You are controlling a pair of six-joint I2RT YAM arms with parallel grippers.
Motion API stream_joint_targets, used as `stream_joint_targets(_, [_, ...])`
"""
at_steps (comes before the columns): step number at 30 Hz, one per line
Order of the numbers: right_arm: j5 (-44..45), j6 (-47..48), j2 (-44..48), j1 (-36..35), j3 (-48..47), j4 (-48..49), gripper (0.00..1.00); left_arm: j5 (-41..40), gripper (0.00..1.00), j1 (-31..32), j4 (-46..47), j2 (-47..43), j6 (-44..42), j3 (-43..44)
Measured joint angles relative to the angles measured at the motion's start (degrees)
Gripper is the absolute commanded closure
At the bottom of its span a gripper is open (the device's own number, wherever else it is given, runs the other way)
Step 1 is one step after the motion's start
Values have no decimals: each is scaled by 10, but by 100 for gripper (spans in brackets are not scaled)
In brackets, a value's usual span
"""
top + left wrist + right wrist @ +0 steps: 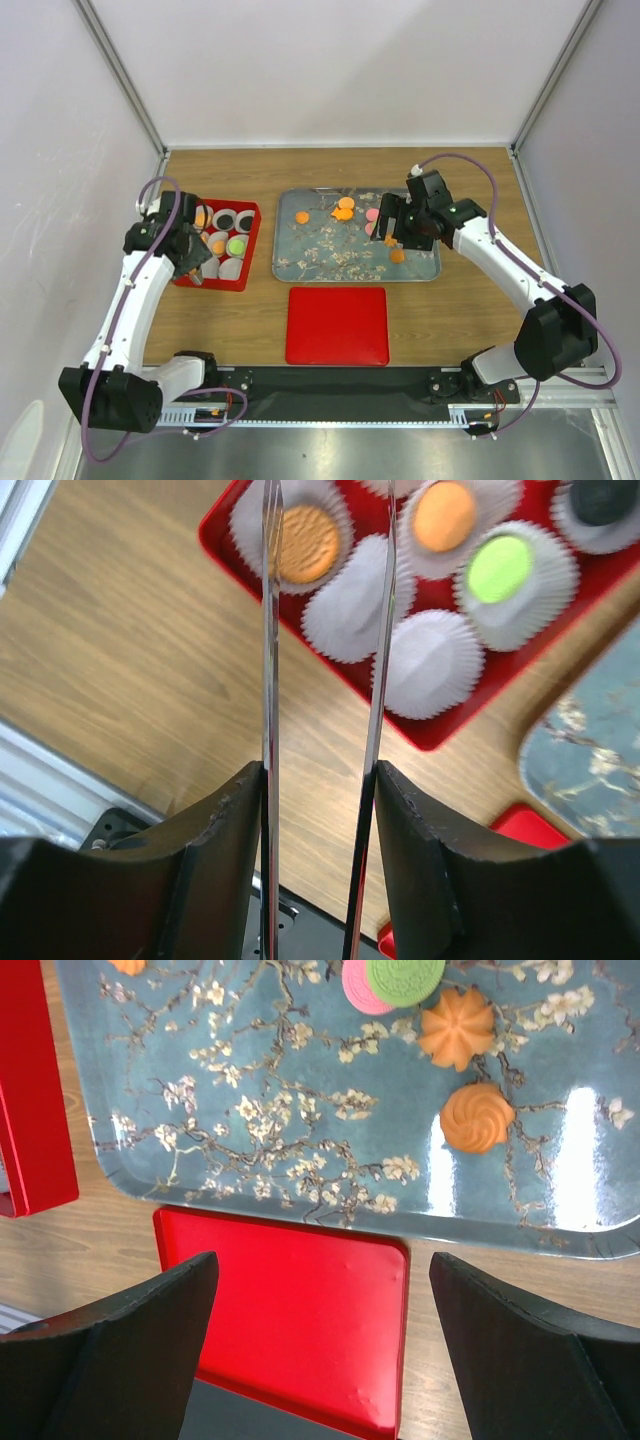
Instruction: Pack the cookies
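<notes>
Loose cookies lie on the blue floral tray point(320, 262): orange ones point(345, 208), two pink ones point(372, 214) and a green one. The right wrist view shows a green point(405, 978), a pink point(358, 990) and two orange cookies point(477, 1117). The red box point(250, 250) holds white paper cups, some with cookies: orange point(305, 542), orange point(443, 515), green point(500, 568), black point(603, 495). My left gripper point(190, 262) point(318, 780) grips metal tongs point(268, 630); their arms are apart and empty over the box's near-left cups. My right gripper point(395, 225) point(322, 1265) is open and empty above the tray's right part.
A flat red square lid point(337, 325) point(290, 1320) lies in front of the tray. Two empty paper cups point(432, 662) sit at the box's near edge. Walls and metal posts enclose the wooden table on three sides.
</notes>
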State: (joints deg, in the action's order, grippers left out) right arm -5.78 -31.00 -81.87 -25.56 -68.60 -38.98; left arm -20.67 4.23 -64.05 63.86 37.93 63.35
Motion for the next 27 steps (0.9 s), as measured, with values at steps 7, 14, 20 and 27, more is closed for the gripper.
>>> stream_joint_targets(7, [10, 0, 0, 0, -17, -3, 5, -6, 48, 92, -8, 13, -6, 108])
stream_joint_targets(14, [31, -4, 3, 1, -26, -21, 5, -19, 47, 243, 12, 133, -5, 205])
stream_joint_targets(20, [49, -5, 30, 9, -27, -48, 5, 2, 46, 275, 61, 248, -20, 225])
stream_joint_targets(27, [66, -5, 55, 34, -27, -69, 5, 31, 45, 277, 109, 354, -52, 253])
